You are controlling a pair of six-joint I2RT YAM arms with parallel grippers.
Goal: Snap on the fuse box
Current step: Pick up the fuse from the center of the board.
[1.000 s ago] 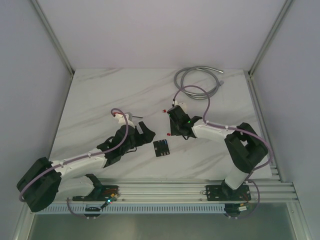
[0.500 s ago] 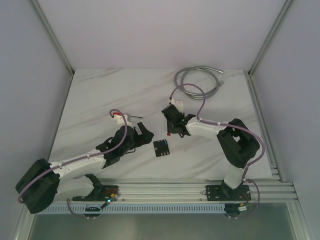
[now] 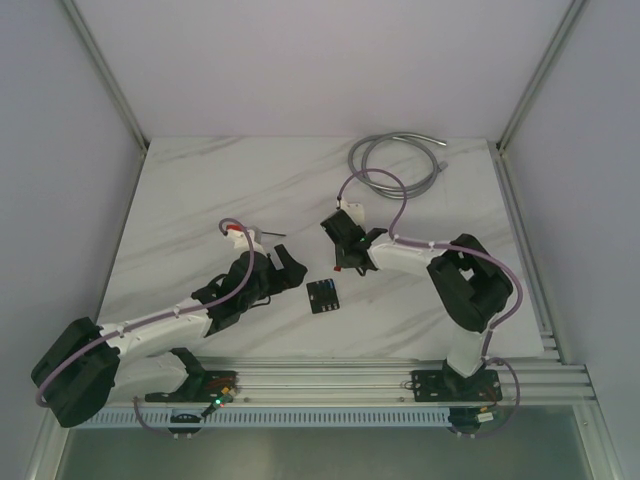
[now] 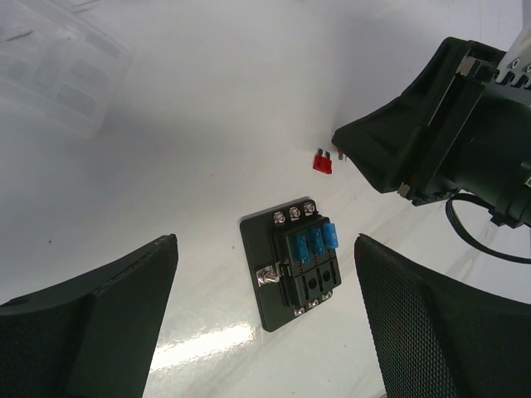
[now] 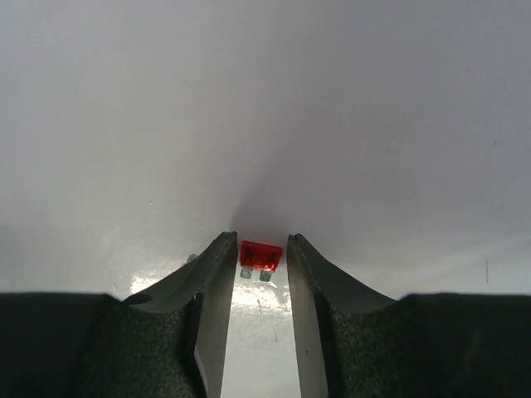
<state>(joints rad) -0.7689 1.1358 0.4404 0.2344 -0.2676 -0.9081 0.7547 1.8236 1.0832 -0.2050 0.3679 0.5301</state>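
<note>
The fuse box (image 3: 322, 296) is a small black block with blue fuses in its face, lying flat on the white marble table (image 3: 200, 200). In the left wrist view the fuse box (image 4: 294, 265) sits between and beyond my left gripper's (image 4: 265, 249) wide-open fingers, untouched. My left gripper (image 3: 288, 268) hovers just left of it. My right gripper (image 3: 340, 262) points down at the table just behind the box. A tiny red fuse (image 5: 260, 255) lies on the table between the right gripper's (image 5: 261, 242) narrow jaws, with a slim gap on each side. Another red fuse (image 4: 323, 162) shows beyond the box.
A coiled grey cable (image 3: 396, 163) lies at the back right of the table. A clear plastic case (image 4: 58, 66) lies to the left of the box. A thin dark tool (image 3: 268, 235) lies beside the left wrist. Metal frame posts bound the table's sides.
The right arm has folded in and its gripper has shifted slightly left, its jaws narrowing around the red fuse. The left arm has barely moved and stays open.
</note>
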